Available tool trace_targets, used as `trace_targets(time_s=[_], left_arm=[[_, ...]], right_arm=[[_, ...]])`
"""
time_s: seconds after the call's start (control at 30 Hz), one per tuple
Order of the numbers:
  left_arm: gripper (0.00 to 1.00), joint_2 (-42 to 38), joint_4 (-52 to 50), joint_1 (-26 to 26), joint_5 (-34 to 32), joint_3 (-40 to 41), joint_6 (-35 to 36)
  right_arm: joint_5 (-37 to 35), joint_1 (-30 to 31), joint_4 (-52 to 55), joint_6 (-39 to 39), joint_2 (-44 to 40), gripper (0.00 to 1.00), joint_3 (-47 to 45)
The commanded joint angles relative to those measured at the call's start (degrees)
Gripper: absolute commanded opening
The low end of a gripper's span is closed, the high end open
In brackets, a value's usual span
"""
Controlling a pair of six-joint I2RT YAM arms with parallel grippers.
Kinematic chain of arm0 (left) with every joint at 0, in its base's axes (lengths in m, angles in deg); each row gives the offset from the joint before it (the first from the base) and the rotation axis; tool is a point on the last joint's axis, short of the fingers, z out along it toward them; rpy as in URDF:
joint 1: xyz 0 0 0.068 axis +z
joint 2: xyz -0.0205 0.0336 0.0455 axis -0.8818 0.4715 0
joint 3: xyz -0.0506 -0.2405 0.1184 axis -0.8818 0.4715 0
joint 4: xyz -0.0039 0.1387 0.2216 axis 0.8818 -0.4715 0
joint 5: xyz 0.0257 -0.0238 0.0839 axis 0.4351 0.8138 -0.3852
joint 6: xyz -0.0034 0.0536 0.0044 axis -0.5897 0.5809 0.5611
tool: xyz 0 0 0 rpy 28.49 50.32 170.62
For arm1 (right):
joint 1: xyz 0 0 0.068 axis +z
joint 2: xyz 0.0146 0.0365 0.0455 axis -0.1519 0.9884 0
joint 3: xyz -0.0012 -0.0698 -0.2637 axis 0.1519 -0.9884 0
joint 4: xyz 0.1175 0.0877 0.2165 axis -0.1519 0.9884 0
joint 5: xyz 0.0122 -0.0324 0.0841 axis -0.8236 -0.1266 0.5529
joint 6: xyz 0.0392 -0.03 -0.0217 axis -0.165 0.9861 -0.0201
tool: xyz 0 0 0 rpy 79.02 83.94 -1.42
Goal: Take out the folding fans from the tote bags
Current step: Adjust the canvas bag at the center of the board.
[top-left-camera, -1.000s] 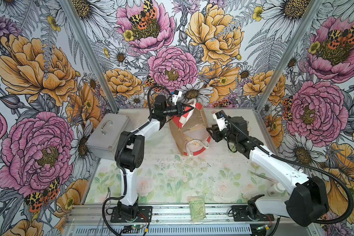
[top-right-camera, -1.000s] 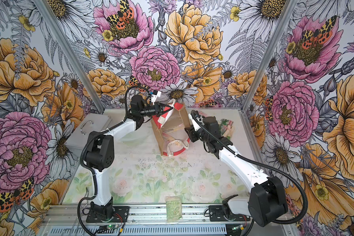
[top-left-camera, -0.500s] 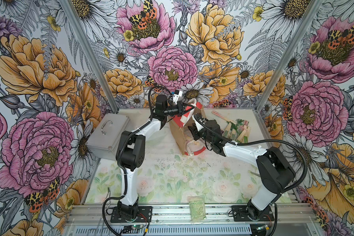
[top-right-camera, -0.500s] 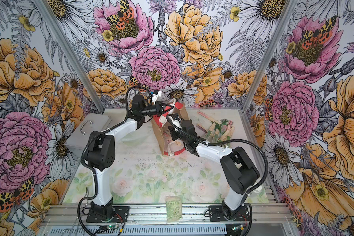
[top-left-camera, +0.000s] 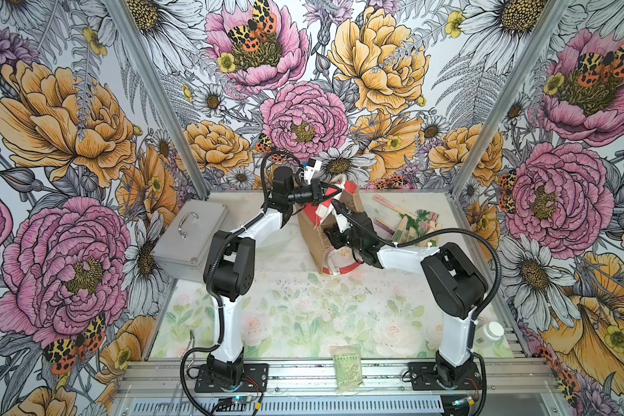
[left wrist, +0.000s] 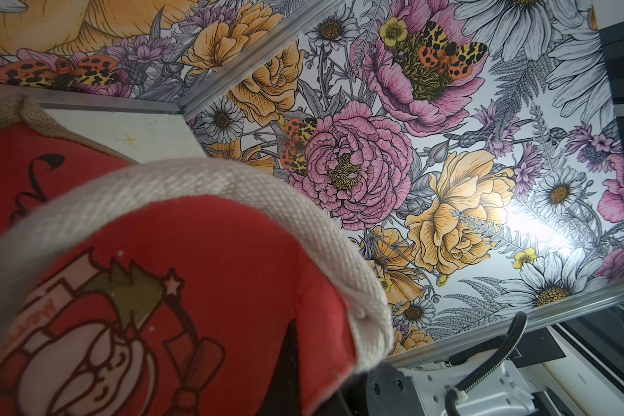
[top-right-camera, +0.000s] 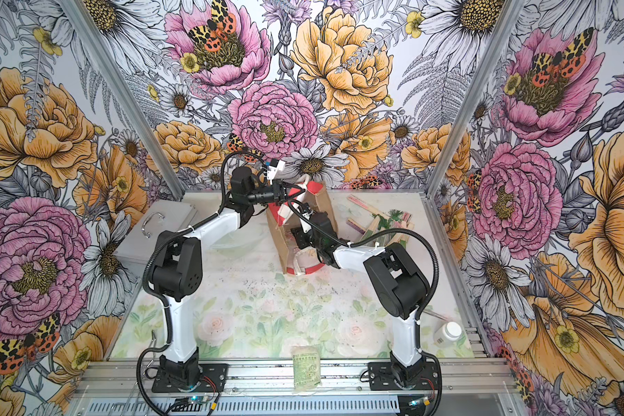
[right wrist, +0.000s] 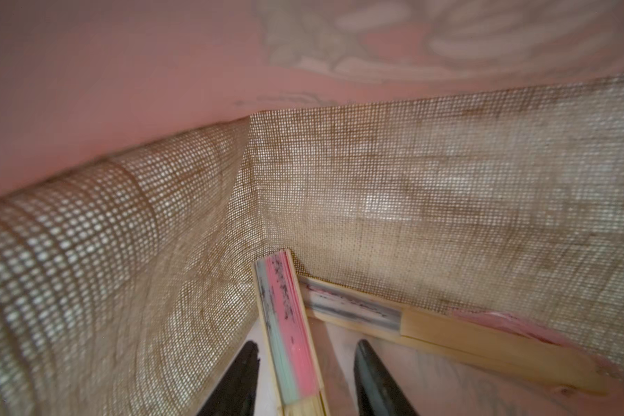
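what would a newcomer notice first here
The loud floral walls around the whole cell come first. Next, at the back of the table, the left gripper pinches the red fabric rim of the tote bag, while the right gripper is inside it, open, straddling a pink-and-green fan. More fans lie piled on the table beside the bag, on the right arm's side.

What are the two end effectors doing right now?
Left end effector: closed on the tote bag.
Right end effector: open, straddling a pink-green folding fan inside the bag.
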Motion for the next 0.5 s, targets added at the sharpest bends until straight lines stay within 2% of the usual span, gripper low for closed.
trace_targets(time_s=[0.0,0.13,0.33,0.4,0.47], left_arm=[[0.00,-1.6,0.4,0.2,2.9,-0.9,1.3],[0.00,-1.6,0.4,0.3,3.5,-0.9,1.1],[0.00,-1.5,1.1,0.2,4.7,-1.6,-0.5],[0.00,-1.3,3.6,0.1,5.2,-2.0,-2.7],[0.00,-0.6,10.8,0.3,6.1,-1.8,-8.5]], right_arm=[[4.8,-0.5,8.9,1.9,3.7,0.50,5.5],[7.1,-0.4,15.1,2.6,6.7,0.52,9.4],[5.6,-0.4,17.7,4.6,7.8,0.54,8.3],[5.7,-0.4,17.9,5.2,8.0,0.54,7.5],[5.4,-0.4,17.9,5.7,8.2,0.55,6.5]])
